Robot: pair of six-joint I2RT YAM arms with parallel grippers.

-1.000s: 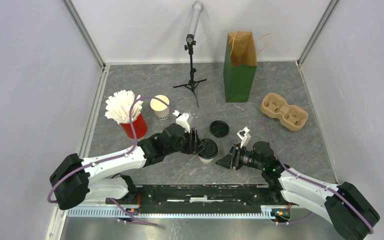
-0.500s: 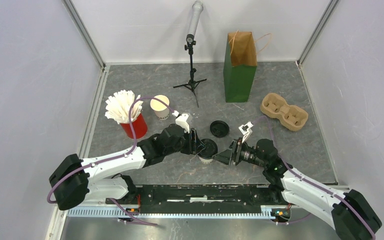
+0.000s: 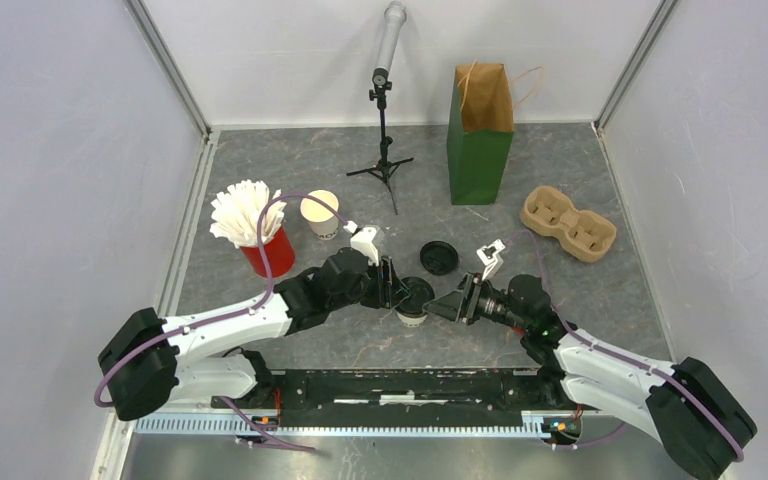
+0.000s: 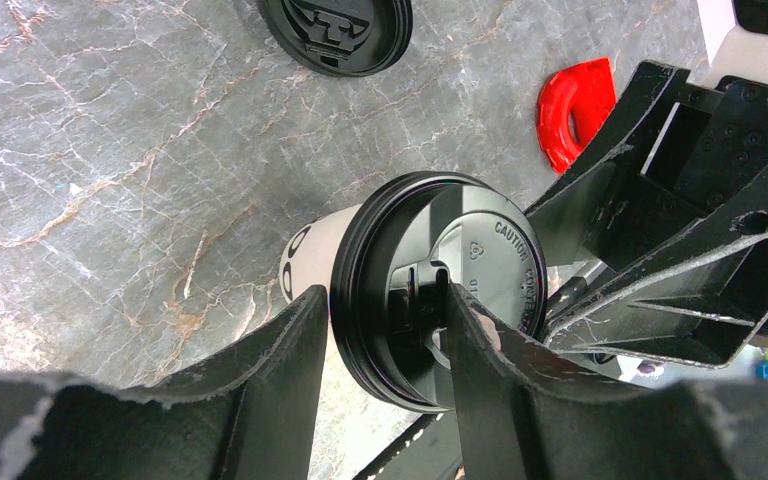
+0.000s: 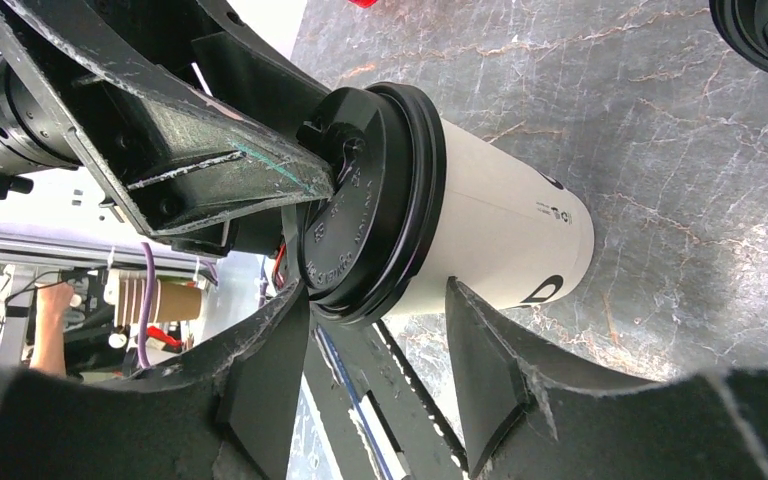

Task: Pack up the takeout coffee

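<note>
"CAUTION" is read in raised letters on the round black plastic lid of the small cream paper cup (image 4: 315, 265). The black printed marks on the cup's smooth wall are too small to be read or only partly in view. The cup is stood on the grey marbled table (image 3: 580, 150), towards the middle of its near edge. The lid's rim is pinched by the left gripper (image 4: 382, 295). The right gripper (image 5: 378, 300) is held spread, one finger by the lid and the other by the cup's wall. A loose moulded black lid (image 3: 438, 257) is laid just beyond.
</note>
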